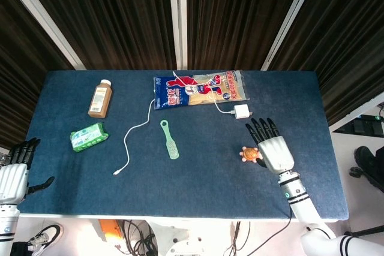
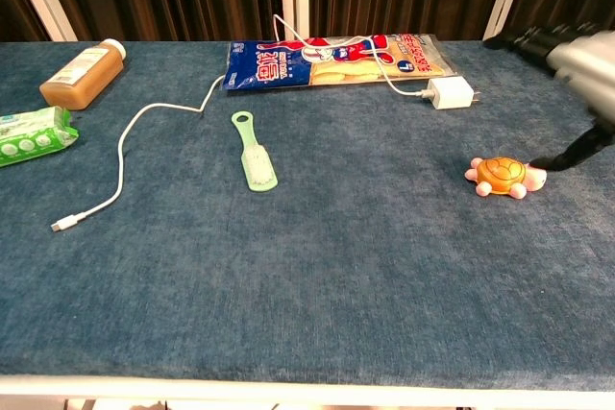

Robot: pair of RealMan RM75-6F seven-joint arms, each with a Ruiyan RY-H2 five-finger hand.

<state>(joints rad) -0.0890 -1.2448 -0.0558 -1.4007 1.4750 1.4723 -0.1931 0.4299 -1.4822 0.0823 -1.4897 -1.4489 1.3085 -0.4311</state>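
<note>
Here's the toy turtle point(image 1: 251, 154), sitting flat on the blue worktop point(image 1: 198, 190), belly down. It's a small thing: a domed orange-brown shell with a faint pattern of plates, pink stubby legs poking out at the corners, and a pale head. From the chest view the shell point(image 2: 501, 175) catches a bit of shine on top, and the head end points toward the right robot hand.

The right robot hand point(image 1: 275, 150) is just beside the turtle, empty, fingers spread and stretched out flat, pointing away from the robot. The thumb tip reaches right up to the turtle's head end; whether it actually touches, I can't quite tell. Nothing is gripped.

Taking the turtle as the landmark: the white charger block point(image 1: 242, 111) lies a little beyond it, its cable point(image 1: 135, 133) trailing off well to the left. The snack bag point(image 1: 198, 89) is further beyond, at the far edge. The green brush point(image 1: 170, 139) sits well to the left of the turtle. Farther left still come the green wipes pack point(image 1: 89, 136) and the brown bottle point(image 1: 100, 98).

The left robot hand point(image 1: 15, 172) hangs off the worktop's left edge, far from the turtle, holding nothing, fingers apart.
</note>
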